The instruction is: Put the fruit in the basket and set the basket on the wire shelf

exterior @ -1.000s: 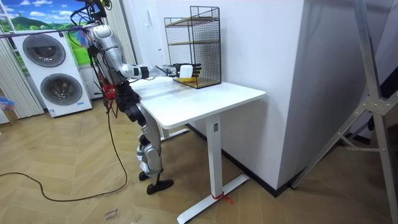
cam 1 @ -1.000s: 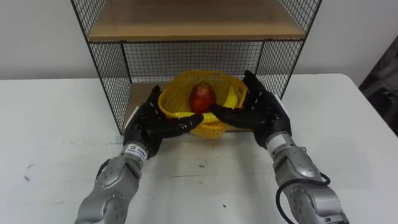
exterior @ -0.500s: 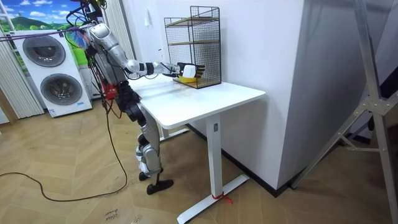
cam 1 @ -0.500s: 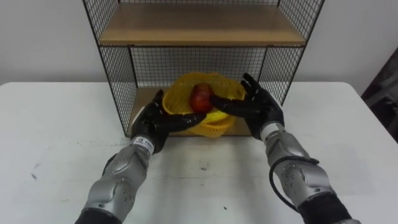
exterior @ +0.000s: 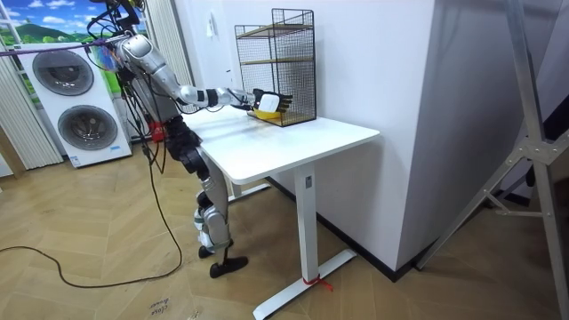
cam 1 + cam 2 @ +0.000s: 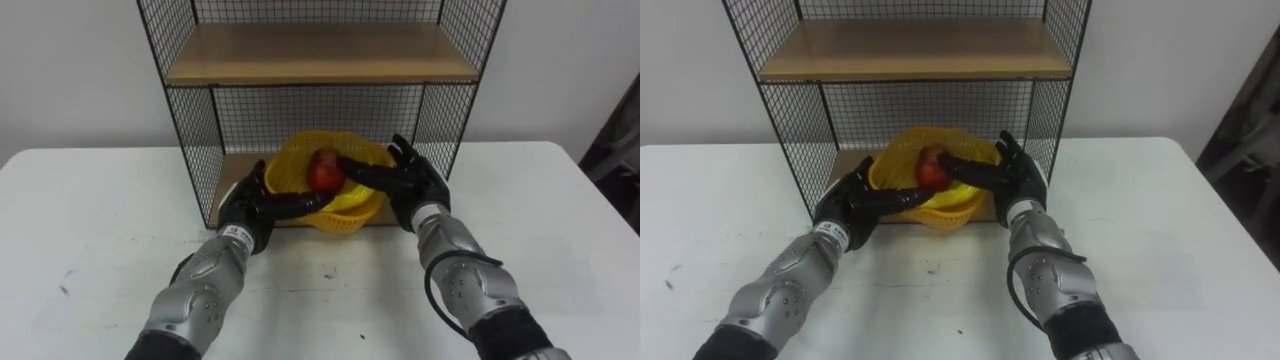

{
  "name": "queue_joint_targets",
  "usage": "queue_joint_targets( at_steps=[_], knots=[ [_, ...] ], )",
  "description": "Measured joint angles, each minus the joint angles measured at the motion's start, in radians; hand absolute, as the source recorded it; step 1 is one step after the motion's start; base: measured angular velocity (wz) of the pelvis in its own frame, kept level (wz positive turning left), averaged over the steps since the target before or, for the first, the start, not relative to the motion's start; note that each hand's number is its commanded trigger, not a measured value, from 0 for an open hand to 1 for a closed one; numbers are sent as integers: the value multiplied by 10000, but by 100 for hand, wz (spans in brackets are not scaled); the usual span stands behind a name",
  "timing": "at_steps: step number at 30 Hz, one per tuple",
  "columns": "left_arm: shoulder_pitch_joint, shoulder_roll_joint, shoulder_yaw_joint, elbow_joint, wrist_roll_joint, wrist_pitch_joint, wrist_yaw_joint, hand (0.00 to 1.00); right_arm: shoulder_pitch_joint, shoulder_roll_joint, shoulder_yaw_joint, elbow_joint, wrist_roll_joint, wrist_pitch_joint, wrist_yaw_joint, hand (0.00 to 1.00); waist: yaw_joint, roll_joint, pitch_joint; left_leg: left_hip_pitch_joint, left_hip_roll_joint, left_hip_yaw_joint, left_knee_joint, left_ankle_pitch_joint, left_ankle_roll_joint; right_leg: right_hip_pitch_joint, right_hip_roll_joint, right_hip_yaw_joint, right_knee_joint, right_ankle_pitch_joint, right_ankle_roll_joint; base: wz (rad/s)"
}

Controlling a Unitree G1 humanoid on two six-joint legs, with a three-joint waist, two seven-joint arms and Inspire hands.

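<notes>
Hands: left hand (image 6: pixel 243 207) and right hand (image 6: pixel 412 182) clasp the yellow basket (image 6: pixel 345 207) by opposite rims
Fruit: red apple (image 6: pixel 323 170) rides inside
Change: basket pushed deeper into the bottom tier of the wire shelf (image 6: pixel 190 130), by the far edge of the counter (image 6: pixel 560 220)
Meaning: placement looks nearly complete; only the release remains

A home laundry room: 2 stacked washing machines (image 5: pixel 74 100), wood floor (image 5: pixel 107 284).

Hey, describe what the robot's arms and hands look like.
The left hand and right hand are black. The forearms are rounded silver-grey shells. A white printed band rings the left wrist, and a black cable loops along the right forearm.
</notes>
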Motion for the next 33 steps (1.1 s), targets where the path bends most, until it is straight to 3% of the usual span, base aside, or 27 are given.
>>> queue_joint_targets(
  at_steps=[4,8,17,25,33],
  knots=[
    [0,-34,-5,-1,14,130,182,0,-4,19,-4,196,-1,14,44,0,-49,70,-26,58,-12,-36,-71,25,-13,104,-2,-14,-82,14,16,2],
    [1,-49,-9,-1,13,162,189,0,-3,24,-5,345,-5,183,109,0,-107,181,36,209,-23,-51,-159,70,-19,224,-5,-18,-145,39,23,0],
    [1,14,113,3,13,172,184,0,14,-19,-109,787,-4,226,660,0,-294,272,45,296,-37,-56,-325,154,-50,224,-12,13,-148,53,-9,-1],
    [0,-38,372,1,38,327,167,0,13,-142,-329,784,-113,417,911,0,-346,448,-77,309,-38,-55,-410,200,-66,214,-11,14,-142,57,-21,0],
    [0,-66,513,0,234,343,68,0,11,-167,-532,748,-140,430,1085,0,-370,437,-83,336,-30,-50,-505,253,-97,208,-5,17,-128,36,-49,0]
  ],
)
